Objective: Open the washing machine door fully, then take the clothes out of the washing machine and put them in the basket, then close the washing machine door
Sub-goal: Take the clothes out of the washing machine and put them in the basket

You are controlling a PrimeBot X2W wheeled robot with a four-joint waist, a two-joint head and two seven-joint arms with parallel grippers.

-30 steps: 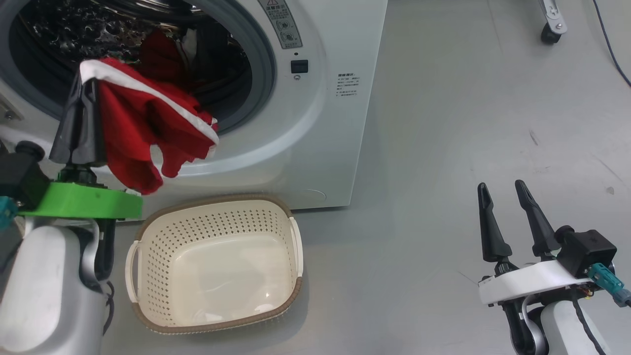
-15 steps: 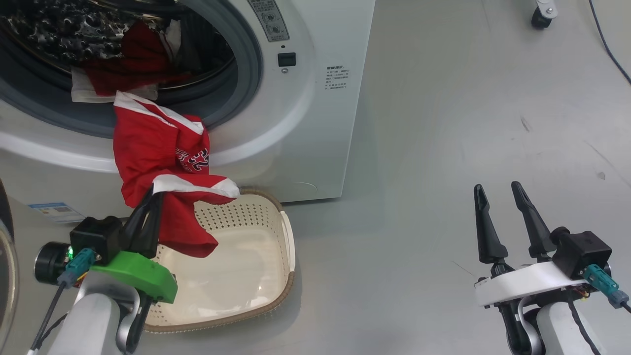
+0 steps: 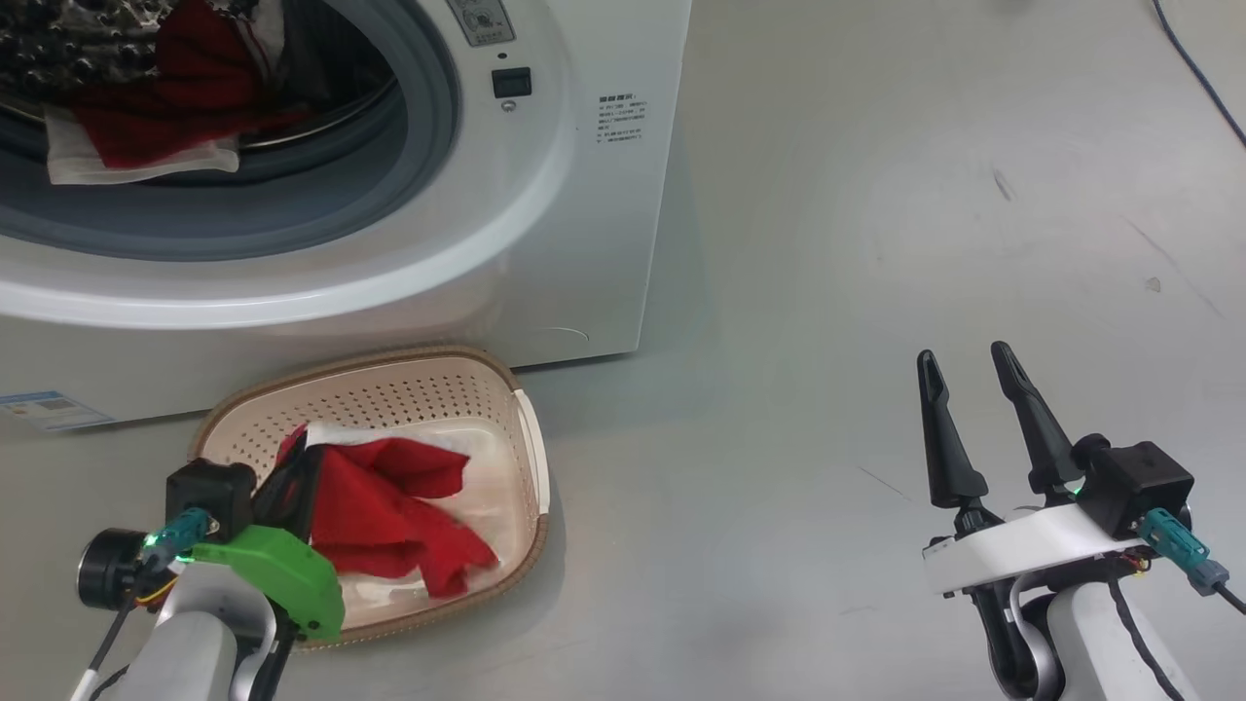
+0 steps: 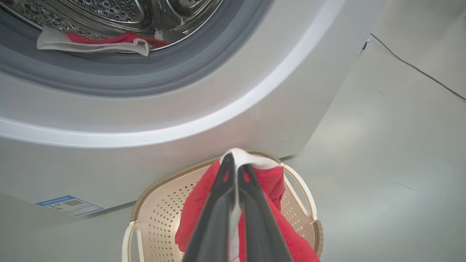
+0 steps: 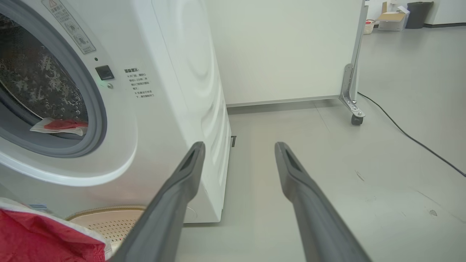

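Note:
The white washing machine [image 3: 574, 204] stands with its porthole uncovered; the washing machine door is out of view. Red clothes with white lining [image 3: 165, 107] lie at the drum's front lip, seen too in the left wrist view [image 4: 105, 38]. The cream basket [image 3: 360, 362] sits on the floor below the porthole. My left gripper [image 3: 292, 477] is shut on a red garment [image 3: 389, 506], which lies draped inside the basket. Its white trim shows at the left gripper's [image 4: 235, 163] tips. My right gripper [image 3: 964, 352] stands open over bare floor at the right, holding nothing.
A blue sticker [image 3: 44, 409] marks the washer's lower front. Grey floor stretches to the right of the machine. A black cable [image 5: 407, 134] runs across it, and a white panel on a castor [image 5: 356, 118] stands behind.
My left gripper has carried the red garment from the porthole down into the basket. The head camera has shifted, so the washer sits higher and further left. The right gripper stays open.

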